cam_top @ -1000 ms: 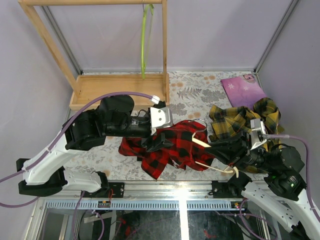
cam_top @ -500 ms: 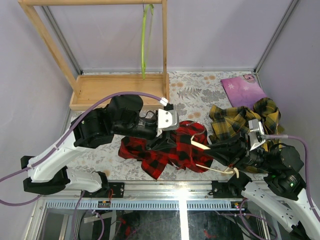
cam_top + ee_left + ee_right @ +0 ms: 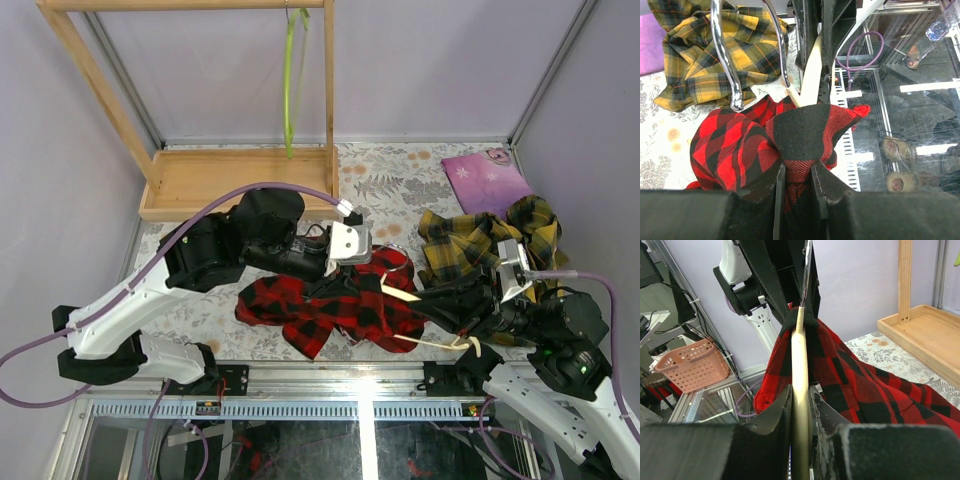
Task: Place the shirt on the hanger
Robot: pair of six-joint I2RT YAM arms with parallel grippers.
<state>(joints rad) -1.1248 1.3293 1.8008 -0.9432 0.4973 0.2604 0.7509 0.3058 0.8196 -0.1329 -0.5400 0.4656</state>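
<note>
Gripping the hanger, right gripper aims its long axis leftward into the shirt heaped between the arms — left gripper, clamped on a raised fold just beyond the hanger's tip, sits nearer for drawing fabric over.

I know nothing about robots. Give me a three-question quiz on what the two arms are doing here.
1. True or false: the left gripper is shut on the shirt.
2. What does the right gripper clamp? A) the yellow plaid shirt B) the hanger C) the purple sheet
3. Short answer: what colour is the other hanger, hung on the wooden rack?

Key: 1 true; 2 B; 3 lime green.
</note>
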